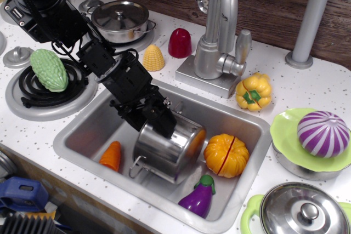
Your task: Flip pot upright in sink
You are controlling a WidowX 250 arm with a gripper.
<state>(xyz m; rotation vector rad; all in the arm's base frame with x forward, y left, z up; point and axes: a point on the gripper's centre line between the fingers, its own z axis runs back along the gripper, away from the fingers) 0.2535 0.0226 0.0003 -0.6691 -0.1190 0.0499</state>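
Note:
The shiny steel pot (167,149) lies on its side in the middle of the grey sink (82,130), with its mouth towards the left and one wire loop handle at its lower left. My black gripper (164,123) reaches down from the upper left. Its fingers are closed on the pot's upper left edge. The fingertips are partly hidden against the metal. The arm leans over the sink's back left corner.
In the sink are an orange carrot (111,156) left of the pot, an orange pumpkin (226,155) touching its right side, and a purple eggplant (198,195) in front. The faucet (216,36) stands behind. A corn cob (153,57), a lidded pan (120,20) and a green gourd (48,69) are on the left.

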